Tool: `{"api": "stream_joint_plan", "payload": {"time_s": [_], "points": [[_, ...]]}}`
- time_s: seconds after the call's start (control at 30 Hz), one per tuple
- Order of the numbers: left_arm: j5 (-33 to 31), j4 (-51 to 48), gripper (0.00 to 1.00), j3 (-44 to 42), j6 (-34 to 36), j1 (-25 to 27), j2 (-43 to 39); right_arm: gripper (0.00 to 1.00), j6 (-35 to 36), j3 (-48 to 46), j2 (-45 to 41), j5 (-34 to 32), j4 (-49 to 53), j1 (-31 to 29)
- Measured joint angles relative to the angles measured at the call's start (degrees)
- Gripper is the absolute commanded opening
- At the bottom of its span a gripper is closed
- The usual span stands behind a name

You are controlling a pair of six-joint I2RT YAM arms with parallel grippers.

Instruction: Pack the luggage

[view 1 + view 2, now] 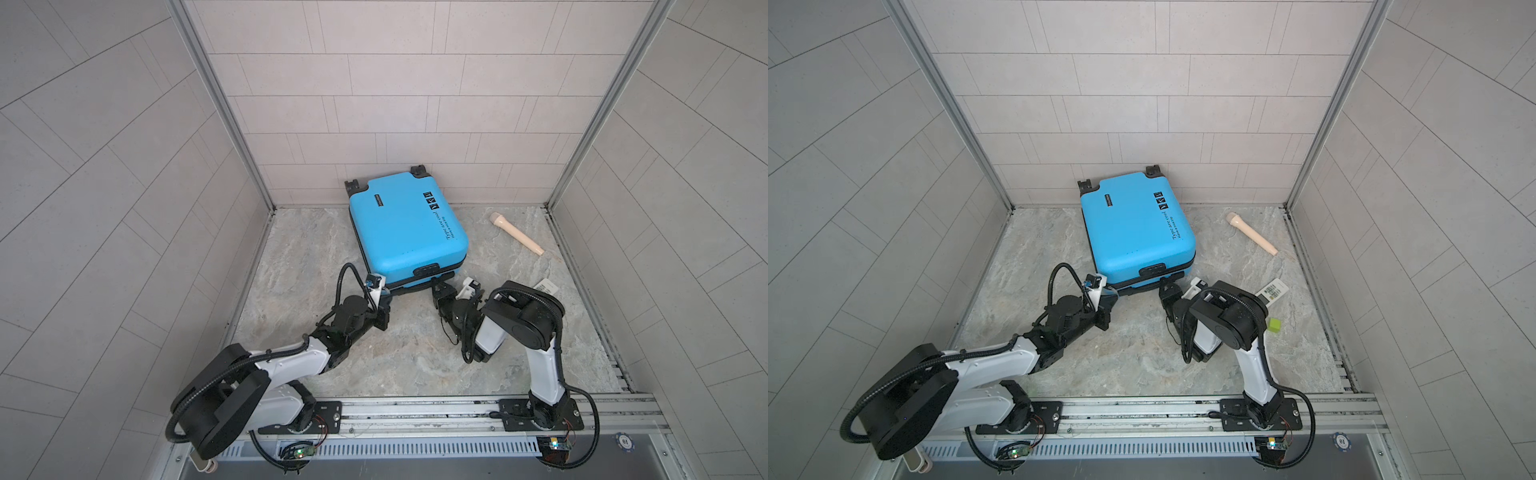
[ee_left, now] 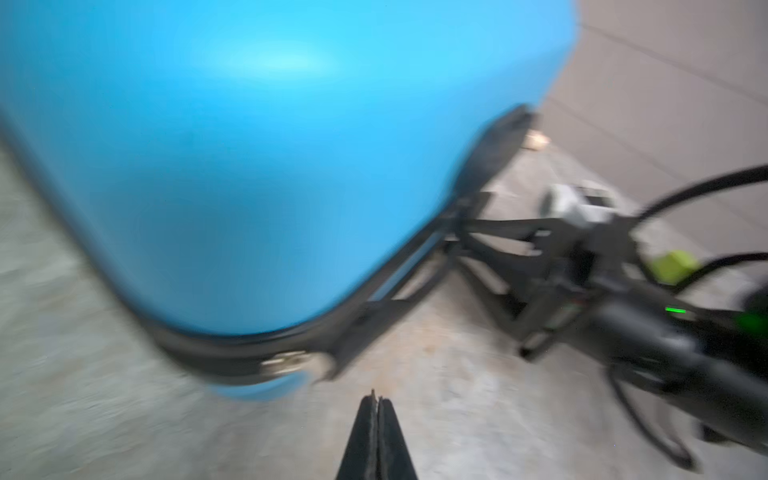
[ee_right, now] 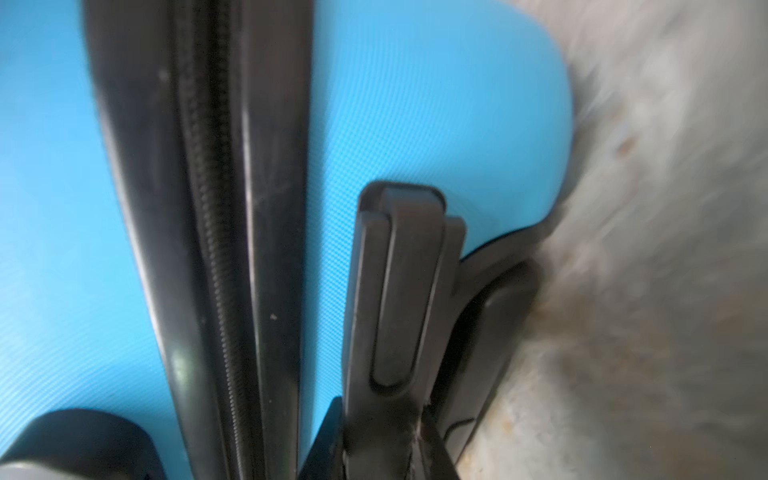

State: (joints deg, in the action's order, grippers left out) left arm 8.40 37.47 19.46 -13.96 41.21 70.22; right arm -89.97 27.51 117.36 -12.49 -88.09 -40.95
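The luggage (image 1: 405,226) lies flat and closed near the back wall (image 1: 395,124). My right gripper (image 1: 439,289) reaches in low at its near end, jaws clamped on what seems to be its black handle (image 3: 399,291), probably to steady it. My left gripper (image 2: 376,402), pinched together and empty, hovers beside the corner zipper (image 2: 208,353).

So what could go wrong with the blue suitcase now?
1. The right gripper pinches only the black handle of the luggage, so a pull may drag the whole case instead of opening it.
2. The left gripper is shut beside the zipper pull, not on it, so it could miss it.
3. The beige microphone and green block lie outside the luggage, which looks shut; they might get left out.
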Motion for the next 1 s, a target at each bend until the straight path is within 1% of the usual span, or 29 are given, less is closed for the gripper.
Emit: {"api": "stream_joint_plan", "payload": {"time_s": [0.1, 0.2, 0.27, 0.33, 0.43, 0.5, 0.57, 0.63, 0.67, 0.8, 0.9, 1.0], "points": [[7.1, 1.0, 0.0, 2.2, -1.8, 1.9, -1.1, 0.0, 0.3, 2.1, 0.9, 3.4, 0.8, -1.4], [9.2, 1.4, 0.0, 2.4, -3.0, 3.0, -1.4, 0.0, 0.4, 2.7, 1.1, 4.8, 1.2, -2.1], [8.8, 1.6, 0.0, 2.0, -3.3, 3.3, -1.7, 0.0, 0.4, 2.8, 1.2, 5.0, 1.2, -2.2], [5.9, 0.6, 0.17, 0.7, -3.3, 3.6, -3.8, 0.0, 0.4, 2.8, 1.2, 5.0, 1.2, -2.2], [-3.0, -6.4, 0.37, -0.5, -1.9, 3.7, -11.6, 0.0, 0.5, 2.5, 1.2, 5.2, 1.0, -2.2], [-9.6, -10.7, 0.47, -0.7, -0.7, 3.7, -17.8, 0.0, 0.6, 2.3, 1.2, 5.5, 0.9, -2.1], [-16.2, -14.9, 0.52, -0.9, 0.5, 3.5, -24.2, 0.0, 0.8, 2.1, 1.2, 6.0, 0.7, -2.0], [-20.5, -17.5, 0.53, -1.6, 0.9, 2.5, -29.0, 0.0, 0.9, 1.9, 1.1, 6.4, 0.5, -1.9], [-21.6, -18.3, 0.54, -2.4, 1.0, 1.8, -30.9, 0.0, 1.0, 1.7, 1.1, 6.8, 0.4, -1.8], [-23.8, -18.9, 0.69, -7.6, 0.1, -0.9, -34.7, 0.0, 1.5, 0.8, 0.4, 8.0, 0.6, -1.7], [-24.1, -19.2, 0.76, -10.1, -0.4, -1.1, -34.9, 0.0, 1.7, -0.2, -0.3, 9.0, 0.9, -1.7], [-24.8, -18.8, 0.82, -10.2, -0.4, -1.1, -34.9, 0.0, 1.8, -2.0, -1.5, 9.9, 0.7, -1.5]]}}
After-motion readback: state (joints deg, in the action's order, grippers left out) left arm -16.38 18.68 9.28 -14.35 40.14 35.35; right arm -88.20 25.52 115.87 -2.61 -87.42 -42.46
